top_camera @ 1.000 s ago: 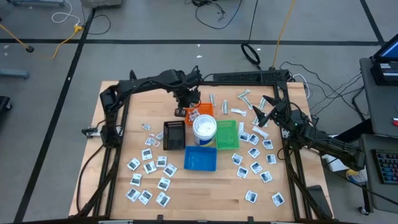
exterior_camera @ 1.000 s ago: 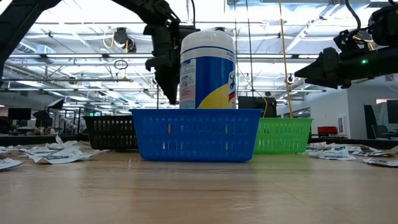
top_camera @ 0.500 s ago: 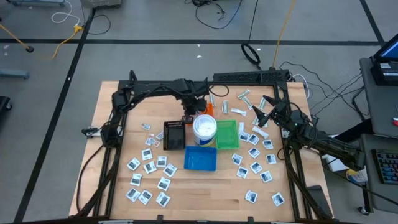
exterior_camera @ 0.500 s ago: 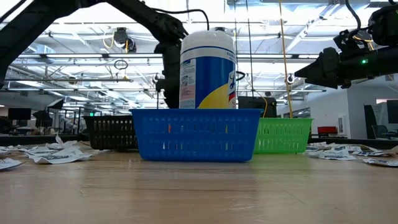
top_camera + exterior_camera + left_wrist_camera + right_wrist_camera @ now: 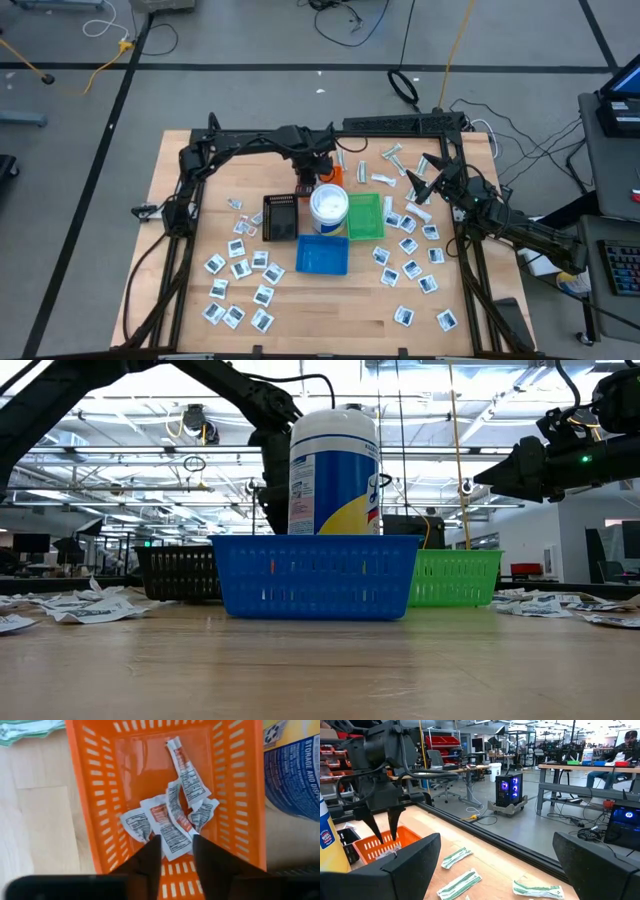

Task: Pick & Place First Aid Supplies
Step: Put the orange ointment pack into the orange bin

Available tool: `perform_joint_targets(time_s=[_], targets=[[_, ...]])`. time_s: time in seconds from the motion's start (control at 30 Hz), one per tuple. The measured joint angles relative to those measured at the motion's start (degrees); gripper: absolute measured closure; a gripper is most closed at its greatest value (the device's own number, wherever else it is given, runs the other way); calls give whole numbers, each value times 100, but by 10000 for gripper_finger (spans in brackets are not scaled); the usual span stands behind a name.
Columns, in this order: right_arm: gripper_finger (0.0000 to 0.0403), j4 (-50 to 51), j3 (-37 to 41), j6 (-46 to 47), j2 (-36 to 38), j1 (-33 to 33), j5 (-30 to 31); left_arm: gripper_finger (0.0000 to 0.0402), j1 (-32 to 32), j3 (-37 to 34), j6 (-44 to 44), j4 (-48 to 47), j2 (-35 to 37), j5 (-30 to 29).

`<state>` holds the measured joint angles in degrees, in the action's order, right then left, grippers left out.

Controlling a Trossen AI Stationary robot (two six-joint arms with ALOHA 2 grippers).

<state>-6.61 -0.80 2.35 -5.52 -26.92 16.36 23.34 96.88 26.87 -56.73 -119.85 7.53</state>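
Note:
My left gripper (image 5: 176,847) hangs point-down over the orange tray (image 5: 80,795), just left of the white tub (image 5: 328,207) in the high view. Its fingers stand a little apart, so it is open. Several red-marked packets (image 5: 175,815) lie piled on the tray's floor, one of them between the fingertips. The right wrist view shows this gripper (image 5: 382,832) with its tips at about the tray's rim. My right gripper (image 5: 425,175) waits at the table's far right, level, its fingers wide open on nothing. More first aid supplies lie flat on the table: white packets (image 5: 240,275) and wrapped strips (image 5: 385,160).
The tub stands between the black tray (image 5: 280,217), the green tray (image 5: 364,217) and the blue tray (image 5: 322,255). Packets cover the table's near left and its right side (image 5: 410,260). Bare wood lies along the near edge (image 5: 330,320).
My left gripper has come down and a little toward the table's right, from beside the orange tray to over it, then has kept still. My right gripper has not moved.

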Motion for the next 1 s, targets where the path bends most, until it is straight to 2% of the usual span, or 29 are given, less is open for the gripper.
perform_joint_targets(time_s=[0.2,0.43,0.73,1.0], targets=[[23,0,0,-2,0,2,0,204,59,0,-6,-27,3,-9],[23,1,-1,-1,0,1,0,167,188,0,-234,-373,234,-49],[23,0,-2,-2,-2,2,-1,178,439,-4,-1394,-644,492,-547],[23,-1,-2,-2,0,2,0,202,656,-3,-2524,-785,529,-621]])
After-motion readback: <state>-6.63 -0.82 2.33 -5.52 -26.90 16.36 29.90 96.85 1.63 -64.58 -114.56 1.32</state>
